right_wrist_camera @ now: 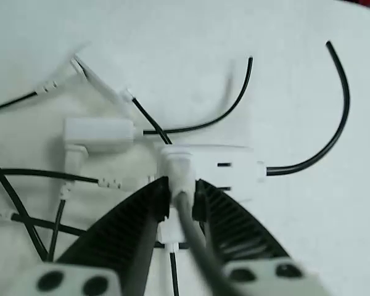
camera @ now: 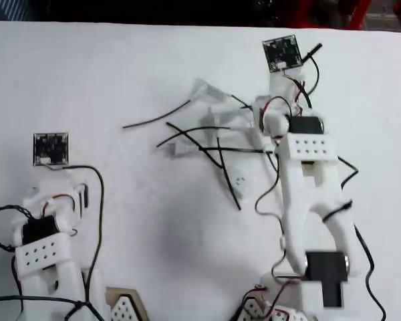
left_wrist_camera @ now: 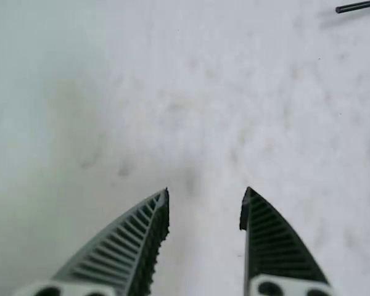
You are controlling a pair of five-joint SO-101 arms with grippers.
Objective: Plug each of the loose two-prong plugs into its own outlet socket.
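Small white plug (right_wrist_camera: 177, 169) on black cord, touching slotted white outlet socket (right_wrist_camera: 234, 168). Second white plug (right_wrist_camera: 98, 132) lying flat just beside. Clustered toward twelve o'clock on the surface (camera: 120, 73), among loose black cords (right_wrist_camera: 339, 105).

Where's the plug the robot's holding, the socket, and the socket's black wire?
held plug (right_wrist_camera: 177, 166): right wrist view, on its white body.
outlet socket (right_wrist_camera: 240, 174): right wrist view, on its top face beside the slots.
socket's black wire (right_wrist_camera: 347, 98): right wrist view, on the middle of its curve.
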